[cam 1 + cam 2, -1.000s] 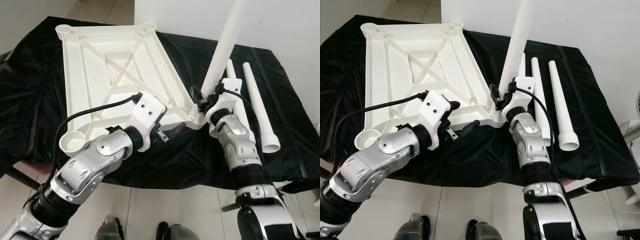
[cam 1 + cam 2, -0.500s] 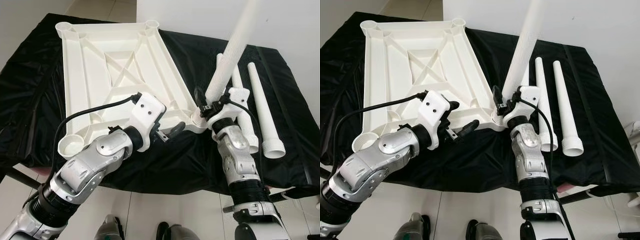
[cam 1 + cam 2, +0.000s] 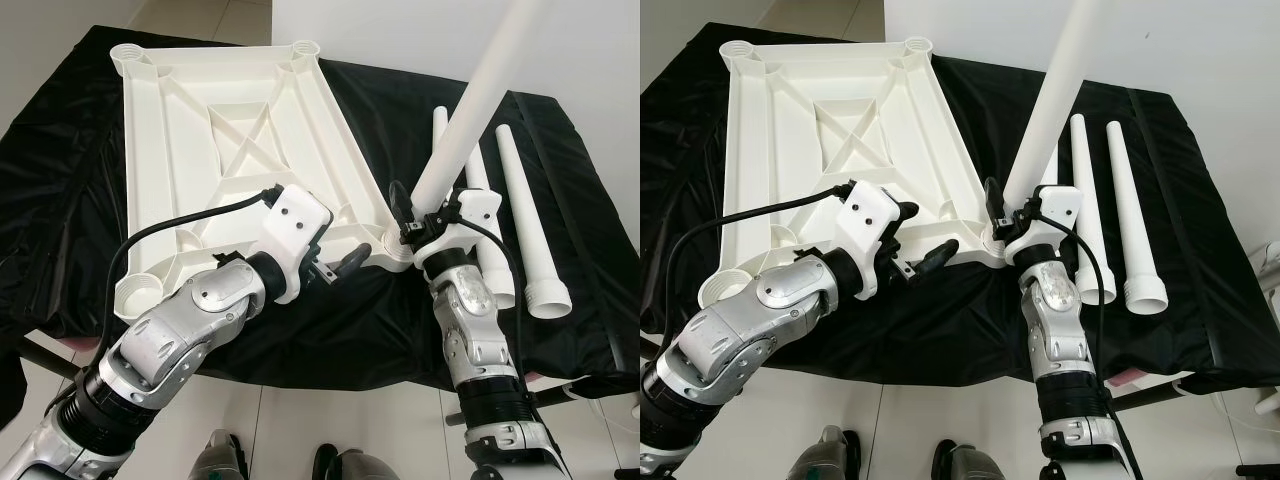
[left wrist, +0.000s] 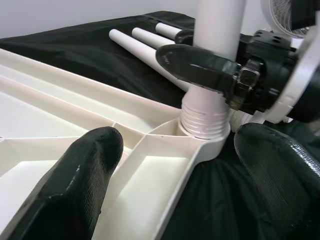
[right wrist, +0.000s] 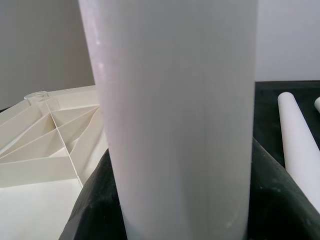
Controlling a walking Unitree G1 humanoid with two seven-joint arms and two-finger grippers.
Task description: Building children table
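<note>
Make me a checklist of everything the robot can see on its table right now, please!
Surface: black cloth covers the whole work table.
Job's things: white tabletop lies underside up; one white leg stands tilted in its near corner socket; three spare legs lie alongside.
Clutter: nothing seen.
Grippers: right gripper shut on the leg near its threaded base; left gripper open, over the tabletop's near edge.
Cables: black cable loops over the left wrist.
Surroundings: white wall, tiled floor.

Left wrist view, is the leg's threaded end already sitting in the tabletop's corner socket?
Yes, the leg has its ribbed end seated in the corner socket of the tabletop.
</note>
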